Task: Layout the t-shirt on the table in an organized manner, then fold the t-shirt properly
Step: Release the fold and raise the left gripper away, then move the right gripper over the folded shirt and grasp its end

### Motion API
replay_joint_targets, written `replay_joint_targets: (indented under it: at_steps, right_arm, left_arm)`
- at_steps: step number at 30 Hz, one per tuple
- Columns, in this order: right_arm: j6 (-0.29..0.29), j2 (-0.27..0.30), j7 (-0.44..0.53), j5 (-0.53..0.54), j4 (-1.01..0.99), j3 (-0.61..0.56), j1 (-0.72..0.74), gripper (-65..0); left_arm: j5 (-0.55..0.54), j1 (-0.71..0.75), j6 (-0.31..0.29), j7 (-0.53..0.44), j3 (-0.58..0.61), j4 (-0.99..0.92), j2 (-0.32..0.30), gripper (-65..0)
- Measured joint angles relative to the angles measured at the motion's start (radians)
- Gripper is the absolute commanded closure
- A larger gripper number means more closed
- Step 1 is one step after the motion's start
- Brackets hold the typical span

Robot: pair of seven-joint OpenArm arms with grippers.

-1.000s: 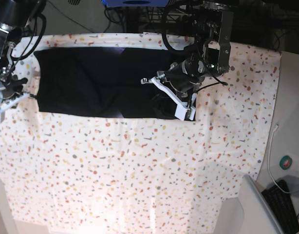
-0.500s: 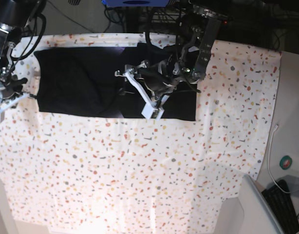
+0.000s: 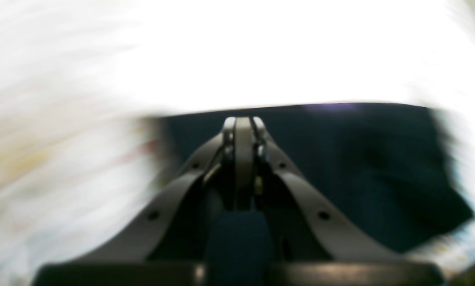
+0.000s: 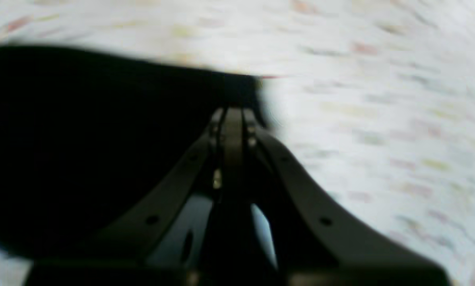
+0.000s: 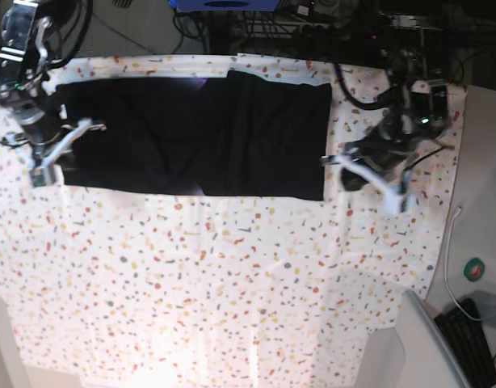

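Observation:
The black t-shirt (image 5: pixel 191 137) lies flat as a wide rectangle at the far side of the flecked table (image 5: pixel 232 283). My left gripper (image 5: pixel 333 159) is shut and empty, just off the shirt's right edge. In the blurred left wrist view its fingers (image 3: pixel 241 131) meet, with the shirt (image 3: pixel 360 167) ahead. My right gripper (image 5: pixel 82 129) is shut at the shirt's left edge. In the right wrist view its fingers (image 4: pixel 231 119) meet over the shirt's corner (image 4: pixel 102 131). No cloth shows between them. The print and tag are hidden.
A grey-white side surface at the right holds a white cable (image 5: pixel 448 259), a green round item (image 5: pixel 475 269) and a keyboard (image 5: pixel 472 339). Dark frames and cables (image 5: pixel 232 32) stand behind the table's far edge. The table's right edge runs near my left arm.
My left gripper has swung from over the shirt's middle to off its right edge, and the shirt's right part now lies flat. My right gripper has moved up to the shirt's left edge.

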Motion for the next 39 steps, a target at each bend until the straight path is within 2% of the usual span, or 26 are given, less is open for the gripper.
replay_joint_targets:
  at_steps: [2,3,5,7,10,12,14,16,19,22,25,37,39]
  right_arm:
    - [0.029,-0.026,-0.091,0.005,0.046,-0.122,-0.035,0.0]
    - [0.037,-0.025,-0.141,0.007,0.051,-0.176,-0.042,-3.0]
    - [0.027,-0.01,-0.226,-0.009,0.047,-0.294,-0.041,-14.0]
    - [0.02,-0.002,-0.251,-0.013,0.047,-0.401,-0.035,-19.1]
    - [0.02,-0.018,-0.239,0.005,0.026,-0.548,-0.026,-22.1]
    - [0.024,-0.022,-0.251,0.011,-0.052,-0.607,0.01,-25.4]
    - [0.013,-0.04,-0.304,-0.016,-0.126,-0.622,0.051,-30.3]
    - [0.008,-0.053,-0.293,-0.013,-0.159,-0.622,0.069,-33.3]
    - [0.008,-0.066,-0.284,-0.001,-0.166,-0.628,0.067,-33.5]
    - [0.009,-0.064,-0.296,-0.004,-0.16,-0.628,0.065,-33.5]
    - [0.009,-0.06,-0.296,-0.005,-0.126,-0.624,0.059,-33.5]
    - [0.013,-0.084,-0.297,-0.005,-0.135,-0.627,0.075,-33.0]
    - [0.013,-0.085,-0.296,-0.004,-0.158,-0.627,0.09,-28.7]
  left_arm:
    - [0.019,0.035,0.004,0.006,-0.166,-0.03,-0.046,0.0]
    - [0.009,0.047,0.001,-0.002,-0.226,-0.053,-0.068,0.0]
    - [0.007,0.069,-0.029,-0.01,-0.34,-0.094,-0.113,0.0]
    - [0.003,0.094,-0.127,-0.013,-0.451,-0.137,-0.14,0.0]
    - [0.017,0.109,-0.272,-0.008,-0.645,-0.201,-0.142,0.0]
    - [0.018,0.112,-0.343,-0.01,-0.747,-0.247,-0.143,0.0]
    - [0.024,0.113,-0.397,-0.007,-0.805,-0.277,-0.145,0.0]
    - [0.087,0.117,-0.419,-0.008,-0.825,-0.281,-0.143,0.0]
    - [0.208,0.113,-0.431,-0.018,-0.822,-0.282,-0.134,0.0]
    - [0.266,0.114,-0.469,-0.112,-0.822,-0.288,-0.113,0.0]
    - [0.314,0.114,-0.505,-0.135,-0.82,-0.293,-0.09,0.0]
    - [0.336,0.109,-0.504,-0.135,-0.82,-0.295,-0.079,0.0]
    - [0.336,0.109,-0.505,-0.135,-0.82,-0.295,-0.079,0.0]
